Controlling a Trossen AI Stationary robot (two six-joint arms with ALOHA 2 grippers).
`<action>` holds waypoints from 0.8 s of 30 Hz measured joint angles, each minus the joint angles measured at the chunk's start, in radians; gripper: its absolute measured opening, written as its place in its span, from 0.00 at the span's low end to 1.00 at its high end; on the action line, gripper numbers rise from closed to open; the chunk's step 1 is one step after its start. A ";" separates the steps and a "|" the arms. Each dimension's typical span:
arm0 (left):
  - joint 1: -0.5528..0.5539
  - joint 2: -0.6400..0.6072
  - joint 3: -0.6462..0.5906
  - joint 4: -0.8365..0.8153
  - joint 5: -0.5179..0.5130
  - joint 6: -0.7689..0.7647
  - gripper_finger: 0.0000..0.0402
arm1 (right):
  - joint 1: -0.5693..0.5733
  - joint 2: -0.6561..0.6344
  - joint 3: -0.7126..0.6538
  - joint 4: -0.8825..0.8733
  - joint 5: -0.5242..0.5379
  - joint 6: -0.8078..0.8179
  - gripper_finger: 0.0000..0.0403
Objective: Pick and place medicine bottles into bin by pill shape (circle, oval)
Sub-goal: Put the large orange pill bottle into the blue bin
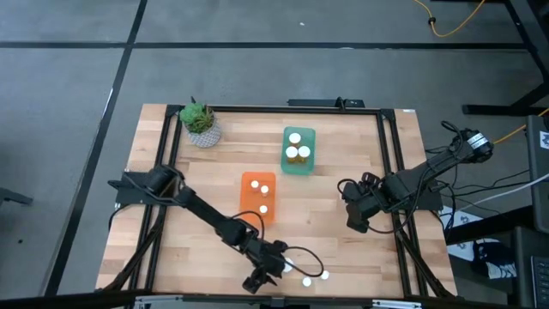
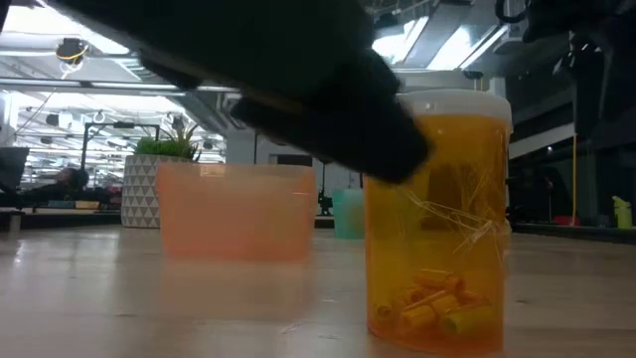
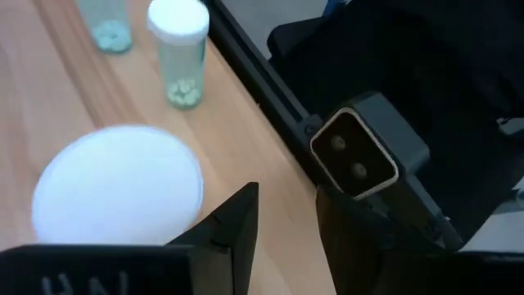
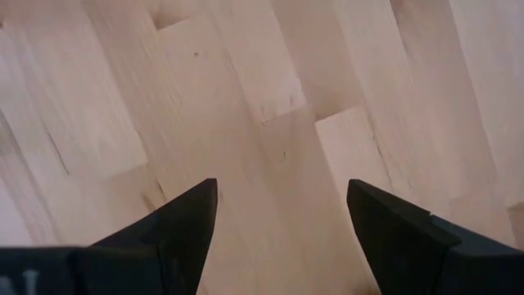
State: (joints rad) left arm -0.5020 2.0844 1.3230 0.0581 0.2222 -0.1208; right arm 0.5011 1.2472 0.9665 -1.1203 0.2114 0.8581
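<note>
while the right gripper (image 4: 282, 221) waits spread, the left gripper (image 1: 273, 273) (fingers seemingly nearly closed) hovers by loose bottles (image 1: 306, 280).

Orange bin (image 1: 258, 196), teal bin (image 1: 298, 151), pale wood worktop (image 1: 343, 154); amber bottle (image 2: 438, 221) white cap, orange pills; triangle-patterned pot (image 2: 141, 190).

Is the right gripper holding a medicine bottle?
No: the right gripper is open over bare wooden table, with nothing between its fingers.

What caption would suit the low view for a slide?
Orange pill bottle with white cap stands close on the wooden table; orange bin and potted plant stand behind.
</note>
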 joint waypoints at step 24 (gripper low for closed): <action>0.074 0.033 0.027 -0.020 -0.004 0.028 0.29 | 0.000 0.000 0.000 0.001 0.003 -0.029 0.68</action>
State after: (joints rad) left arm -0.4281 2.1170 1.3499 0.0376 0.2182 -0.0925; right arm 0.5011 1.2472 0.9661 -1.1197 0.2143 0.8290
